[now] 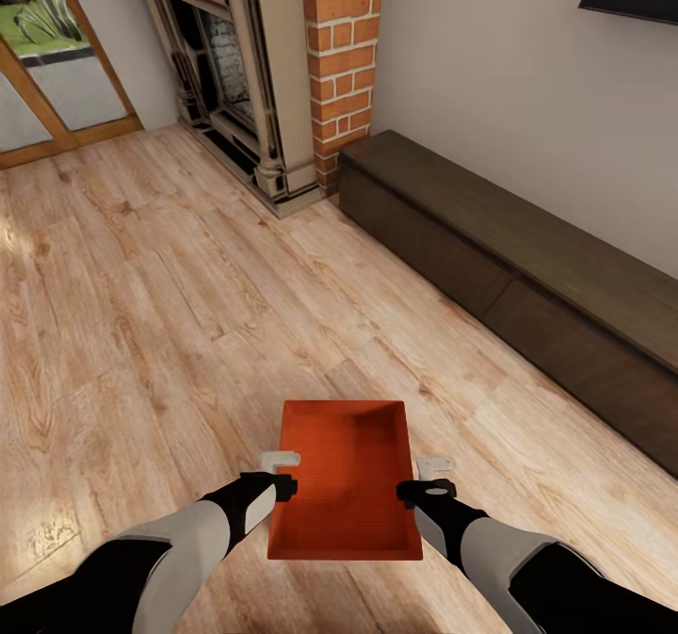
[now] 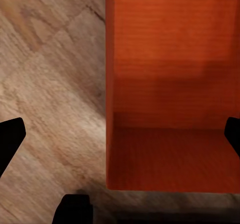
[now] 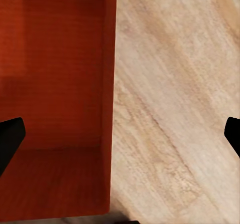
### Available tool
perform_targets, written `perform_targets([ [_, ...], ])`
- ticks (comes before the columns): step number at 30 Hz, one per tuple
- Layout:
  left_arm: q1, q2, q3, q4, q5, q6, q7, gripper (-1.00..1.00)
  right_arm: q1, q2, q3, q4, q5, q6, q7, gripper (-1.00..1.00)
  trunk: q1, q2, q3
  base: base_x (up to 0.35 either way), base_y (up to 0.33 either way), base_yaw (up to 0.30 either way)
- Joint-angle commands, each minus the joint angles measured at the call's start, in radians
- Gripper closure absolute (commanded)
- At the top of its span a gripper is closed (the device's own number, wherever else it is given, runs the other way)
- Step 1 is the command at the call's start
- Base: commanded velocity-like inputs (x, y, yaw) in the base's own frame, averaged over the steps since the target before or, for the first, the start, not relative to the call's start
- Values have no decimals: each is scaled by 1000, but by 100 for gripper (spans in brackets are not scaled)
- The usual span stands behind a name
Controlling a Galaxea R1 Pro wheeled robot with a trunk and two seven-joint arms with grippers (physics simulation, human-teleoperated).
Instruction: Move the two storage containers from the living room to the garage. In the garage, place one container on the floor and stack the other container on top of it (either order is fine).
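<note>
You see a matt orange-red plastic container (image 1: pixel 345 483), finely ribbed inside, held above a pale grained wood-plank floor (image 1: pixel 141 314), with rough red brick (image 1: pixel 341 59) and a dark matt wooden cabinet (image 1: pixel 527 276) further off.

Before me, light wood-plank floor (image 1: pixel 169 314) runs to a red-brick fireplace (image 1: pixel 282 69). A long dark low cabinet (image 1: pixel 527 285) lines the plain wall (image 1: pixel 490 59); wood-framed glass doors (image 1: pixel 52 78) show daylight.

Grey-and-black arms, black wrists, black gripper (image 1: pixel 281 458) tips
</note>
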Motion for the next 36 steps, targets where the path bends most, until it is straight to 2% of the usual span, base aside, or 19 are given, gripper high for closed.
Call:
perform_targets([
  [1, 0, 0, -1, -2, 5, 5, 4, -100, -1, 0, 8, 1, -8, 0, -3, -100, 0, 0, 0, 0, 0, 0],
  [5, 0, 1, -1, -2, 5, 5, 4, -100, -1, -1, 8, 1, -8, 0, -3, -100, 0, 0, 0, 0, 0, 0],
  [36, 0, 4, -1, -2, 10, 5, 4, -100, -1, 1, 9, 1, -10, 0, 2, -100, 119, -217, -98, 0, 0, 0],
])
